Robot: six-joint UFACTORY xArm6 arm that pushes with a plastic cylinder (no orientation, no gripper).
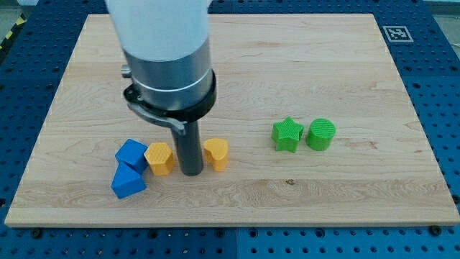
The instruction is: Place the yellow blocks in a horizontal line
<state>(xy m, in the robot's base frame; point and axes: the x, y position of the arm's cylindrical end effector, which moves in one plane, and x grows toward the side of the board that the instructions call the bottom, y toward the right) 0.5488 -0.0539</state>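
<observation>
Wooden board (237, 194) fills most of the view, light grain, sitting on a blue perforated table (438, 43) that I see past its edges. Small black-and-white marker tag (397, 33) at the board's top right corner. Two blue blocks at the view's lower left: a blue cube-like block (131, 153), tilted, and just below it, touching, a blue wedge-shaped block (127, 182). Right of centre, well apart from the blues, a green star block (286, 134) and a green cylinder (320, 134) sit side by side, very close, level with each other. Yellow-black striped tape (10, 37) at the view's top left edge.
</observation>
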